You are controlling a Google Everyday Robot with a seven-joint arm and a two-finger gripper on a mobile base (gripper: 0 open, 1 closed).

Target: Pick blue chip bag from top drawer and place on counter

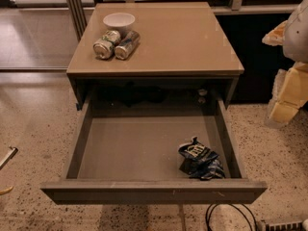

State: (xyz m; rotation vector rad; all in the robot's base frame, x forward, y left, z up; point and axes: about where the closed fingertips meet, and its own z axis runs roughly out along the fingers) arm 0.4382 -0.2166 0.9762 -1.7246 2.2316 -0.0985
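Terrazzo floor (33, 124); claw (288, 100) cropped at right edge

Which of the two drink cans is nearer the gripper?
The right-hand can, lying beside the other can on the counter; the gripper hangs off the counter's right side.

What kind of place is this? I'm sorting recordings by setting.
Probably an office snack area: a counter with drink cans and a bowl, an open drawer holding a blue chip bag, and a speckled floor. The gripper hangs at the right edge.
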